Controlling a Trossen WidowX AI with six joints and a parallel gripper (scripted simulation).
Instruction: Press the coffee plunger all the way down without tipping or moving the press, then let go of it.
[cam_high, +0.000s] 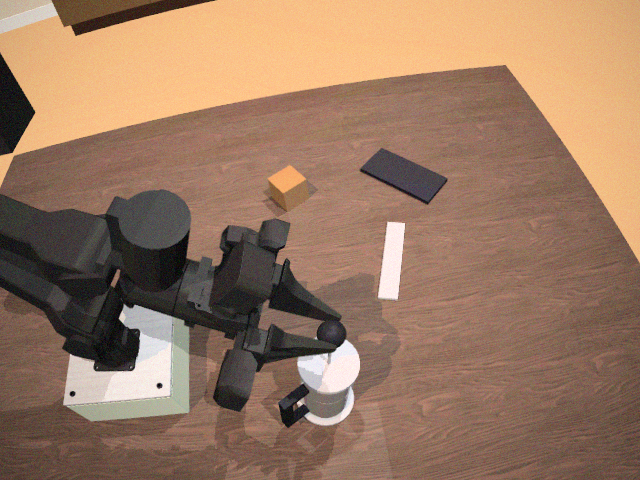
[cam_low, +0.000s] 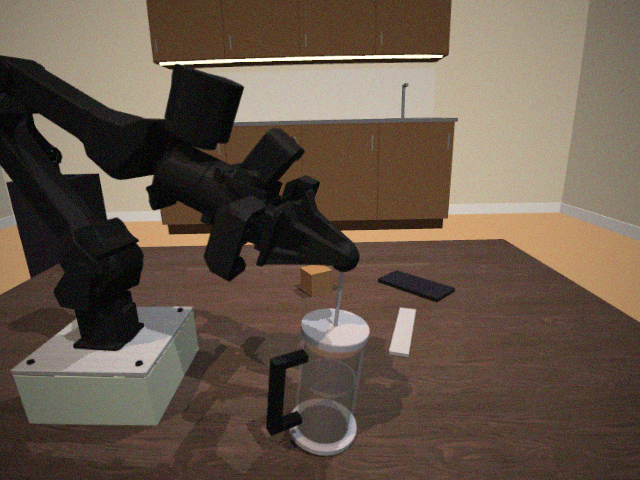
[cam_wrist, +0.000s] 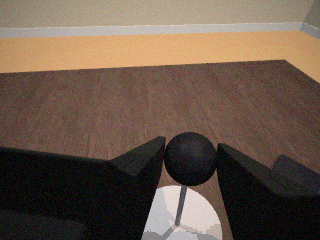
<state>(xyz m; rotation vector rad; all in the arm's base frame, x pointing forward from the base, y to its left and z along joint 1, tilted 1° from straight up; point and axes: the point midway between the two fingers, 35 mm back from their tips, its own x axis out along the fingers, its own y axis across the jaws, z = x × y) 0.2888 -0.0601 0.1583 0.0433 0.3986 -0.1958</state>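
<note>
Gripping the knob (cam_wrist: 190, 158), my gripper (cam_high: 330, 330) has both jaws clamped on its sides. I see the press (cam_low: 326, 379) tilted on the table (cam_low: 516, 361), rod (cam_low: 338, 298) partly showing above the lid (cam_low: 334, 330).

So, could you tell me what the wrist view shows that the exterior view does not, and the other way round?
Only the wrist view shows the black knob plainly, pinched on both sides by the fingers, with bare rod under it. Only the exterior view shows the whole press: glass body, black handle, white base, and also the robot's mounting block, orange cube, dark slab and white strip. There the gripper hides the knob. Both show the white lid, the thin rod rising from it, and the wooden table.
</note>
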